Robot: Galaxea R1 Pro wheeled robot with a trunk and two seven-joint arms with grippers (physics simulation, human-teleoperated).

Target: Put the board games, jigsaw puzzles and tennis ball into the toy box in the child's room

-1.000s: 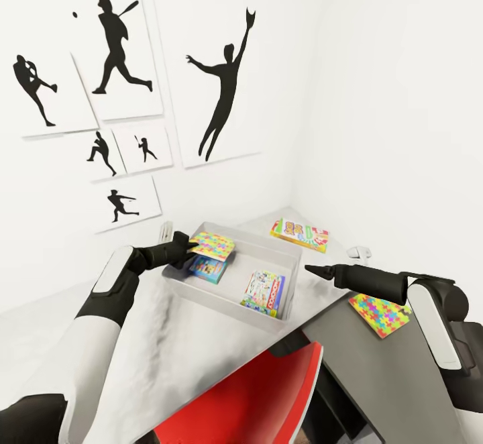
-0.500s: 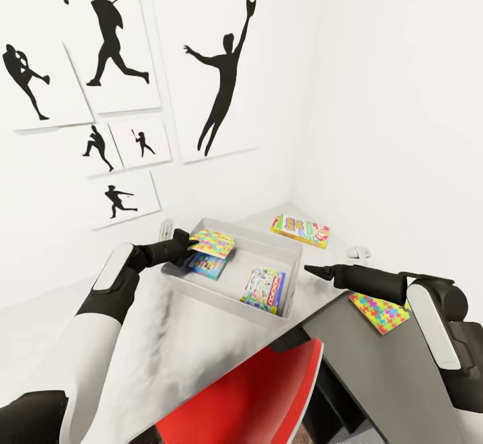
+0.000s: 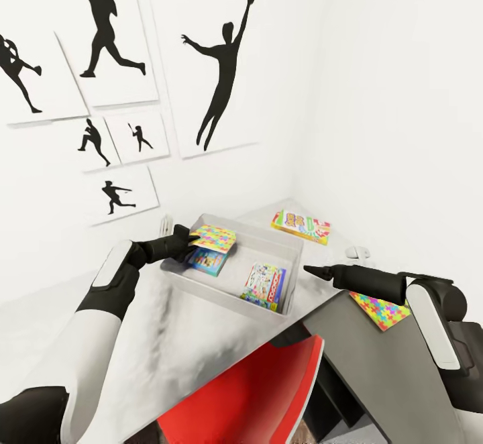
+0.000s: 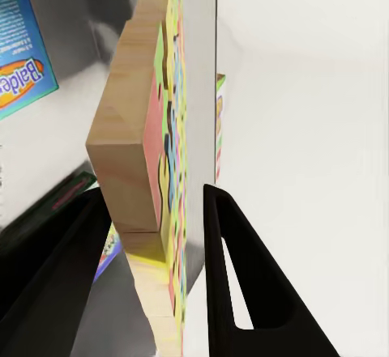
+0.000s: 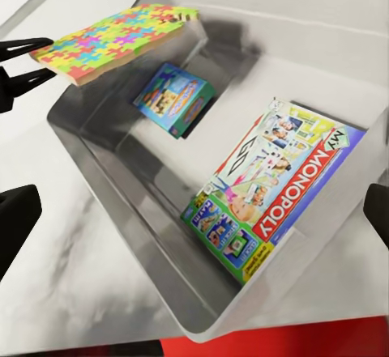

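Head camera drifted: wall pictures (image 3: 100,75) sit further left and higher. Left end effector (image 3: 192,240) with jigsaw puzzle (image 3: 213,237) appears slightly further in over the toy box (image 3: 292,256) near corner; shift small, possibly camera motion.

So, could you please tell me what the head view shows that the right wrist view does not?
Head view alone: the second jigsaw puzzle on the dark lower desk, a board game outside the bin, the red chair and the wall pictures. Right wrist view alone: the "Monopoly" lettering on one game box. Both: the toy box holding two games, and the left gripper holding a puzzle over it.
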